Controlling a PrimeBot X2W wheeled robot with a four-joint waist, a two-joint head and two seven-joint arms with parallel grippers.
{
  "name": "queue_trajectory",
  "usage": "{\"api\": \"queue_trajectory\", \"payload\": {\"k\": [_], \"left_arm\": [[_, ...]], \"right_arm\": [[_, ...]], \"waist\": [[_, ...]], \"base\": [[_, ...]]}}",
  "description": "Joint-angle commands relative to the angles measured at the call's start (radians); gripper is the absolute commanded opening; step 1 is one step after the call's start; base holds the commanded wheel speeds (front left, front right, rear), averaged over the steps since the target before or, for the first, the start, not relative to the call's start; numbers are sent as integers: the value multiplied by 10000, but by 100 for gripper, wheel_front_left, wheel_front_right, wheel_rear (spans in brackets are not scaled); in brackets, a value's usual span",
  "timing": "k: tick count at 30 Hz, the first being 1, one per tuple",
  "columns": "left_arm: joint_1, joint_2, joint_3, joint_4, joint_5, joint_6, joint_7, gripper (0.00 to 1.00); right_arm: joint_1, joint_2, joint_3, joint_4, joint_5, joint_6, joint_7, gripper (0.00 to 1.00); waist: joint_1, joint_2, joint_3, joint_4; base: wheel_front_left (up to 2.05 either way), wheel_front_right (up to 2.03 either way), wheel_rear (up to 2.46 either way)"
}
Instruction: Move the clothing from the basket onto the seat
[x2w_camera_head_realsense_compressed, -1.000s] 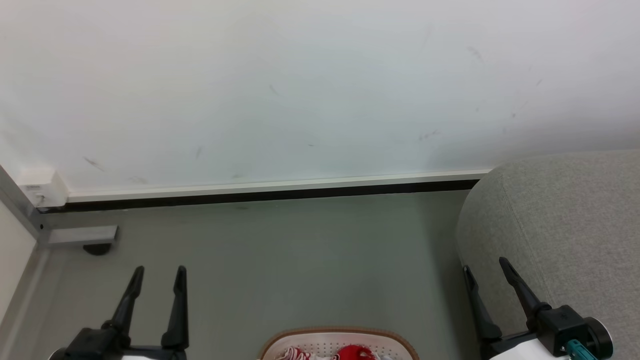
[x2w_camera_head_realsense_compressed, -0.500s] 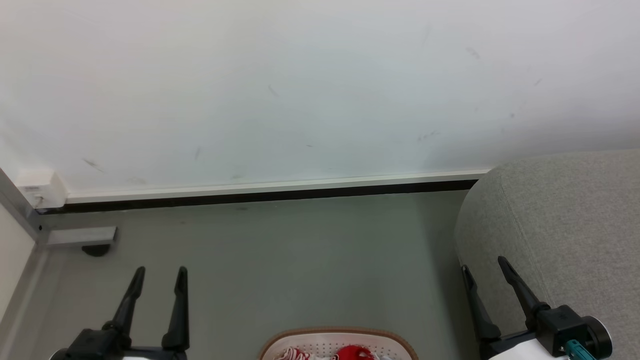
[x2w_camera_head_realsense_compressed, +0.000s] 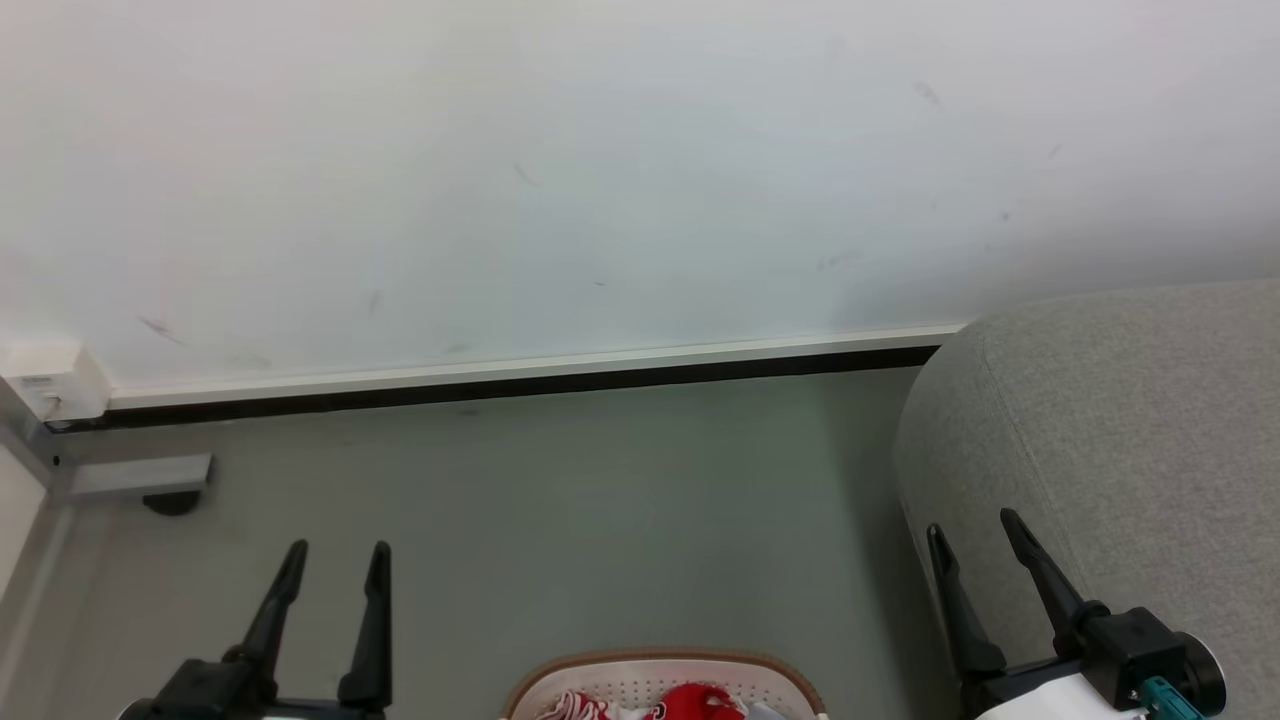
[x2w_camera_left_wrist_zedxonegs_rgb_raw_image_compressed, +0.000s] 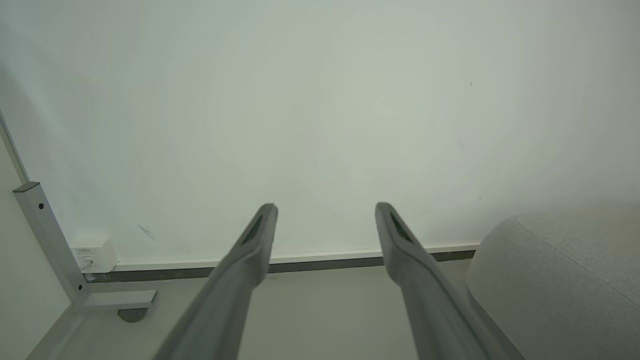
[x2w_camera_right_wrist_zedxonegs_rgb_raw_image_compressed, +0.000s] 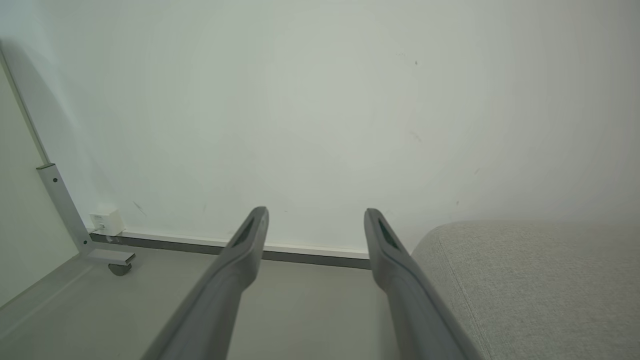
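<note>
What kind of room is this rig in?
Likely a staged home-style test room: plain scuffed white wall, grey fabric upholstered seat, oval white perforated laundry basket holding red-and-white clothing, grey floor.

Wall: white, faint dark scuffs. Baseboard: pale strip over a dark line, along the floor's far edge. Floor: plain grey-green. Far left corner of the floor: small white box low on the wall, just above the baseboard. Beside it an upright grey metal post, with a short flat bar lying on the floor and a dark round foot under the bar.
</note>
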Motion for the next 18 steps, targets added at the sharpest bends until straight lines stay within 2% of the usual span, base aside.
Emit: {"api": "queue_trajectory", "payload": {"k": [1, 12, 18], "left_arm": [[17, 76, -30, 41, -49, -7, -10, 100], [-215, 352, -652, 834, -113, -8, -10, 100], [-661, 725, -1359, 1769, -203, -9, -8, 100]], "right_arm": [[-87, -7, -22, -55, 110, -21, -33, 100], [-209, -11, 18, -246, 485, -21, -27, 100], [-408, -9, -34, -569, 668, -21, -27, 100]], "waist": [[-1, 0, 25, -49], [-1, 0, 307, -667], [-1, 0, 945, -1080]], "base": [[0, 0, 0], [0, 0, 0], [0, 0, 0]]}}
